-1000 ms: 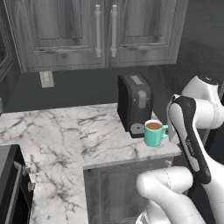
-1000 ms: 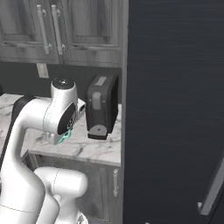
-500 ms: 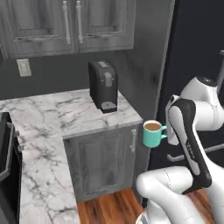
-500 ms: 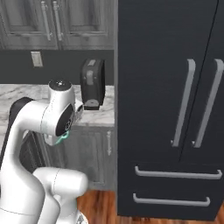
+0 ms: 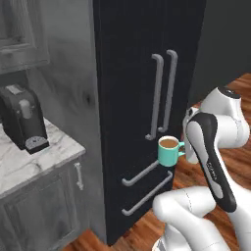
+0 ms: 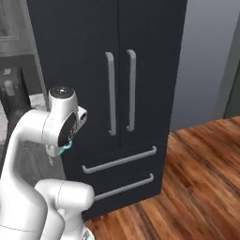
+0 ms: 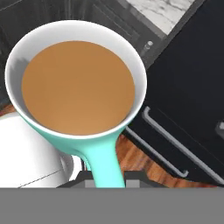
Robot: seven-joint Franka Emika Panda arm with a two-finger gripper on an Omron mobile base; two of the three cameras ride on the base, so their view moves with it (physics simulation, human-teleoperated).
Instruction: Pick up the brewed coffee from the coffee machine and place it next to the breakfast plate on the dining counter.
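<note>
The mug (image 5: 168, 151) is judged light but awkward: it is rigid, probably glazed and slick, and breakable if dropped, and it is filled close to the rim with coffee, so any tilt or jolt would likely spill it. It is best held by its 1 side handle and kept level. That is how it is held: the gripper (image 5: 186, 149) is clenched on the handle, which in the hand view runs down to the bottom centre of the frame.

The mug (image 7: 76, 83) is seen as teal-green outside and white inside, with smooth light brown coffee. In the left base view it is carried in the air at centre right, in front of the tall black fridge (image 5: 147, 98), well apart from the coffee machine (image 5: 22, 117) on the marble worktop (image 5: 29, 164) at far left.
</note>
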